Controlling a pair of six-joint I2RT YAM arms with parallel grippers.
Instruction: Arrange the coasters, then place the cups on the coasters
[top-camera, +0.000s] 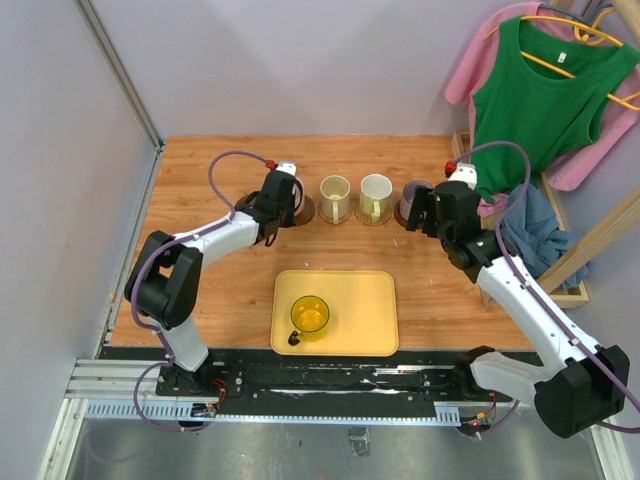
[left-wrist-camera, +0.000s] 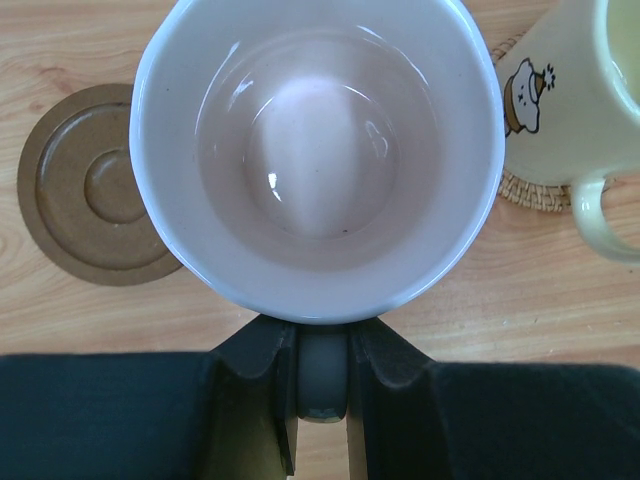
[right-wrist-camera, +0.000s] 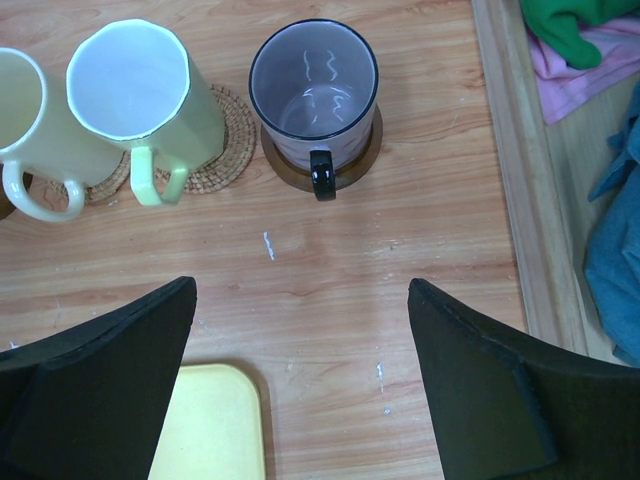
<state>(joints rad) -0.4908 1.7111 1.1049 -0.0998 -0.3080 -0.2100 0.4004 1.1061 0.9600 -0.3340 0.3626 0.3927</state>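
My left gripper (left-wrist-camera: 322, 378) is shut on the grey handle of the white cup (left-wrist-camera: 316, 150), at the back left of the table (top-camera: 200, 165). The cup overlaps the right edge of a bare dark brown coaster (left-wrist-camera: 90, 200). To its right the cream cup (left-wrist-camera: 570, 90) stands on a tan woven coaster (left-wrist-camera: 528, 188). Further right, the whitish-green cup (right-wrist-camera: 140, 85) sits on another woven coaster (right-wrist-camera: 232, 140), and the grey-purple cup (right-wrist-camera: 313, 85) on a dark brown coaster (right-wrist-camera: 352, 168). My right gripper (right-wrist-camera: 300, 288) hangs open and empty just in front of that cup. The yellow cup (top-camera: 310, 314) stands on the yellow tray (top-camera: 365, 310).
A wooden rack (top-camera: 585, 245) with green, pink and blue clothes (top-camera: 545, 95) stands against the table's right edge, close to my right arm. A wall and a metal rail (top-camera: 120, 70) border the left side.
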